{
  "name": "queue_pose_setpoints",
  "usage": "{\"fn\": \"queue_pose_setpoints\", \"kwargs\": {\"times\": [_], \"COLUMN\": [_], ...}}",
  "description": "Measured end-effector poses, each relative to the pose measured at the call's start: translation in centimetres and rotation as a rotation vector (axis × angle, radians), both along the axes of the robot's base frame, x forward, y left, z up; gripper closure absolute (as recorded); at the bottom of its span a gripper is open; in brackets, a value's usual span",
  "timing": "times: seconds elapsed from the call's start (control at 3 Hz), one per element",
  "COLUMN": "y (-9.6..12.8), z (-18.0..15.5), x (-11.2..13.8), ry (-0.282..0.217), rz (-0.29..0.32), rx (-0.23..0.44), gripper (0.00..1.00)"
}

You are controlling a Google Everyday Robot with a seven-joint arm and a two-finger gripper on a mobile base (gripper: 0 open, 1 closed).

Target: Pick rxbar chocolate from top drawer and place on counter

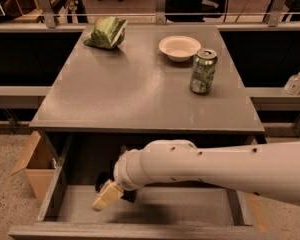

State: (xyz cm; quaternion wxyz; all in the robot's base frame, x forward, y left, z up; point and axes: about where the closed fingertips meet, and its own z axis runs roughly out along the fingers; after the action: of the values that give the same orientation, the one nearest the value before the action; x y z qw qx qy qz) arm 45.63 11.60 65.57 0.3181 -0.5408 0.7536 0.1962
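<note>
The top drawer stands pulled open below the counter. My white arm reaches into it from the right. My gripper, with a pale tan tip, is low over the left part of the drawer floor. A small dark shape lies right behind the gripper, mostly hidden by it. I cannot tell whether it is the rxbar chocolate. No bar shows on the counter.
On the counter are a green chip bag at the back left, a white bowl and a green soda can at the right. An open cardboard box stands on the floor to the left of the drawer. A sanitizer bottle sits on the ledge at the right.
</note>
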Motion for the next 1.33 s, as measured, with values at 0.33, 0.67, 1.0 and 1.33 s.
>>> {"fn": "queue_pose_setpoints", "kwargs": {"times": [0.33, 0.67, 1.0, 1.33], "y": [0.4, 1.0, 1.5, 2.1], "z": [-1.4, -2.4, -3.2, -4.1], "x": [-0.1, 0.0, 0.1, 0.2], "ry": [0.009, 0.016, 0.032, 0.060], "rz": [0.002, 0.003, 0.001, -0.005], "rx": [-0.049, -0.101, -0.136, -0.158], "gripper": [0.00, 0.00, 0.00, 0.00]}}
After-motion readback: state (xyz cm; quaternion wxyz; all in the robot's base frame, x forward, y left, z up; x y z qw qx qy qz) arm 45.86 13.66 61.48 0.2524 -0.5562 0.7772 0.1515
